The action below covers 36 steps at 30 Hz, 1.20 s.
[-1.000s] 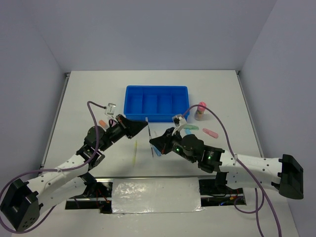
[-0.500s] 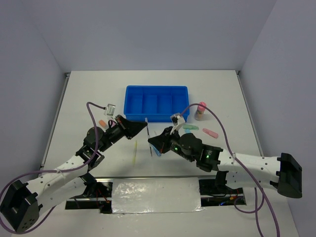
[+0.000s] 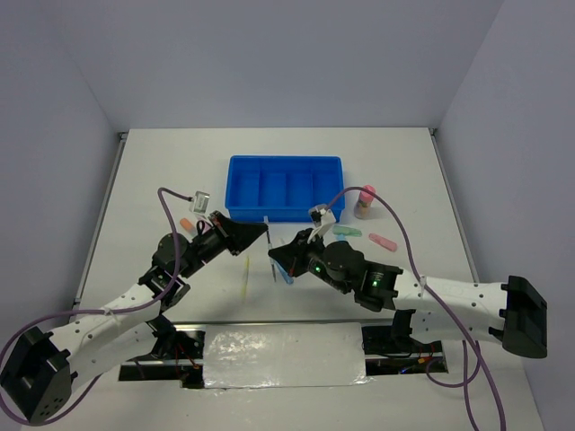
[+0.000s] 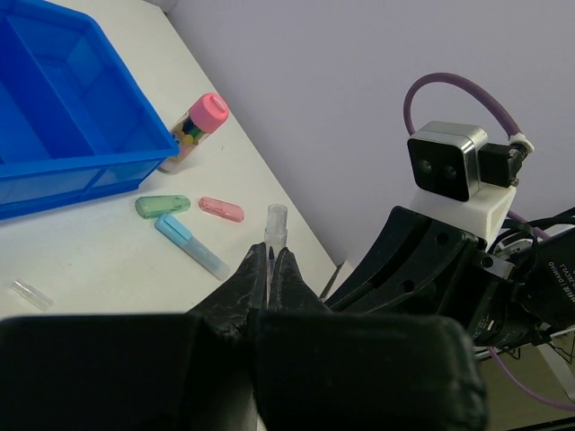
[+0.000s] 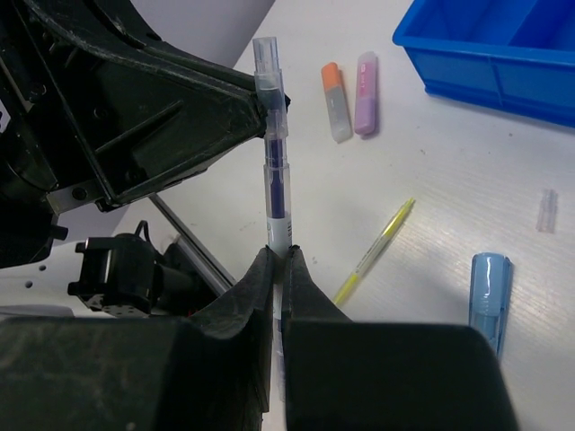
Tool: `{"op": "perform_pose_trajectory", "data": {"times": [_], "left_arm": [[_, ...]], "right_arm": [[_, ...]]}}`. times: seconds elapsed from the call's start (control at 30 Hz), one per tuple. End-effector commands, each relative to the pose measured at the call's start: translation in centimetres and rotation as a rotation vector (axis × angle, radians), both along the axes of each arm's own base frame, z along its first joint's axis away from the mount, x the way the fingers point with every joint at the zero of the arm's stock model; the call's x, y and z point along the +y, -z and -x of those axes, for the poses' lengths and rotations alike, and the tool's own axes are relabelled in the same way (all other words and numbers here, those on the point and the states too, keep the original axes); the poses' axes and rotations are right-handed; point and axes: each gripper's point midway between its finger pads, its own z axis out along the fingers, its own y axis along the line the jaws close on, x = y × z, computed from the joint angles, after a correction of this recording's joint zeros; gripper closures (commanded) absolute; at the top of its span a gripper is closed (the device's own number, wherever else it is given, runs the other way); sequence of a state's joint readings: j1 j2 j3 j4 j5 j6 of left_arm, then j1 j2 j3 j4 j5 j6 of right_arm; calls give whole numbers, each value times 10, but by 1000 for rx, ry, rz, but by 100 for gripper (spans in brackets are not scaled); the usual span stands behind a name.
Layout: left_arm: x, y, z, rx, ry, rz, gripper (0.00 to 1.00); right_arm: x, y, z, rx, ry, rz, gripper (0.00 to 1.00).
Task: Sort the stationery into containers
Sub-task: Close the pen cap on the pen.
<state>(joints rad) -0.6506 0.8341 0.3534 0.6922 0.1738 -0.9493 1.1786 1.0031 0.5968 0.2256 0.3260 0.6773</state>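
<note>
The left end effector [image 3: 262, 228] and right end effector [image 3: 277, 260] are both clamped on one thin clear pen [image 5: 276, 180], held above the surface [image 3: 180, 171] just in front of the blue tray [image 3: 232, 189]. The left grips near the pen's clear end. The right's fingers leave the other end sticking out. From above, the pen is only a faint line. A blue marker [image 5: 490, 292] is partly cut off.

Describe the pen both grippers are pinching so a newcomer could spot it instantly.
Find the bright blue plastic compartment tray; in front of its near wall the left gripper and right gripper meet. Between them is a thin clear-barrelled pen with dark blue ink inside, the only item held rather than lying loose.
</note>
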Motion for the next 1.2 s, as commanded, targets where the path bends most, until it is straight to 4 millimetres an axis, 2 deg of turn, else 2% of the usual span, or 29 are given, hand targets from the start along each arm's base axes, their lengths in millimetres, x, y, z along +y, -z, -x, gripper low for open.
{"op": "perform_pose_trajectory", "data": {"times": [0.0,0.23,0.43,0.47,0.57,0.73,0.83,0.87,1.1,1.13,1.17], "left_arm": [[-2,-20,7,-61,33,53,100],[-2,-19,8,-65,36,36,100],[-5,-15,10,-68,57,19,100],[-6,-16,10,-72,59,16,97],[-9,-18,11,-80,82,6,92],[-12,-23,18,-112,120,6,87],[-12,-25,19,-134,122,-5,80],[-12,-27,19,-140,121,-6,75],[-10,-46,23,-205,129,-41,58],[-10,-51,23,-223,127,-45,58],[-10,-51,23,-222,129,-51,70]], "right_arm": [[3,-43,-12,-64,60,-99,100],[4,-75,-17,-141,74,-142,100],[-1,-103,-25,-283,89,-174,100],[0,-112,-23,-305,76,-205,100],[5,-122,-15,-362,21,-223,100],[0,-127,-19,-367,47,-234,100],[2,-134,-15,-391,22,-227,100],[3,-137,-15,-399,18,-223,100],[10,-128,-5,-428,-59,-181,100],[10,-127,-4,-428,-63,-180,100],[9,-125,-4,-424,-62,-179,100]]}}
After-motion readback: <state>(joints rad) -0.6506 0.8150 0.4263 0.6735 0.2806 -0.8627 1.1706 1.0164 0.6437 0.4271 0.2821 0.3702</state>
